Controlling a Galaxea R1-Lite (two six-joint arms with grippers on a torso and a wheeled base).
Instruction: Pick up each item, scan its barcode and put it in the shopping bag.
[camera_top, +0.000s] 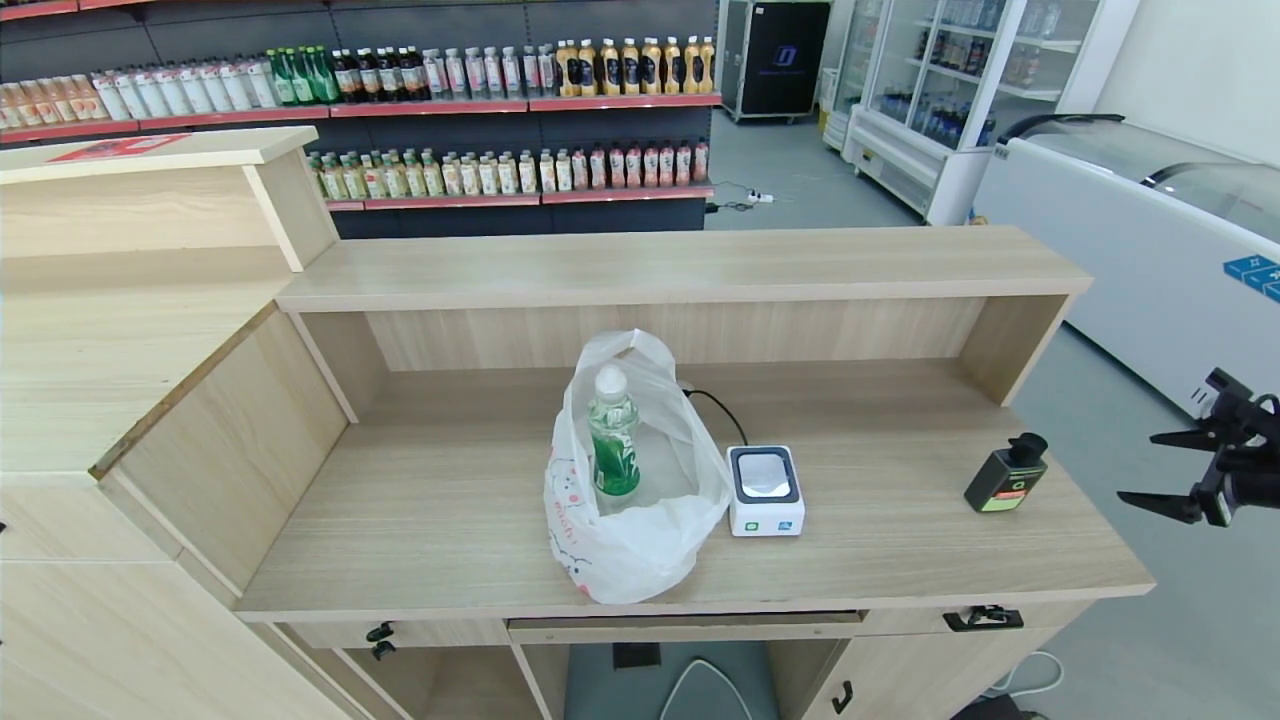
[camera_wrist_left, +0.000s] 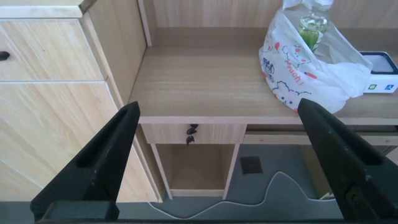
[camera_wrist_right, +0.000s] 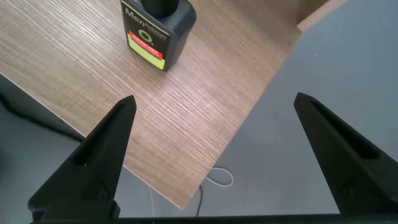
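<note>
A white shopping bag (camera_top: 625, 520) stands open in the middle of the wooden counter (camera_top: 880, 560), with a green bottle (camera_top: 612, 435) upright inside it. Beside the bag on its right sits the white barcode scanner (camera_top: 765, 490). A dark bottle with a green label (camera_top: 1004, 474) stands near the counter's right end. My right gripper (camera_top: 1165, 470) hangs open off the counter's right edge, level with that dark bottle (camera_wrist_right: 157, 28). My left gripper (camera_wrist_left: 221, 168) is open, low in front of the counter's left side, facing the bag (camera_wrist_left: 311, 59) and the scanner (camera_wrist_left: 380, 63).
A raised shelf (camera_top: 680, 265) runs along the back of the counter, and a taller cabinet (camera_top: 120, 300) closes its left side. The scanner's black cable (camera_top: 715, 405) trails behind the bag. Drawers with dark handles (camera_top: 982, 618) sit under the counter. Shop shelves and freezers stand behind.
</note>
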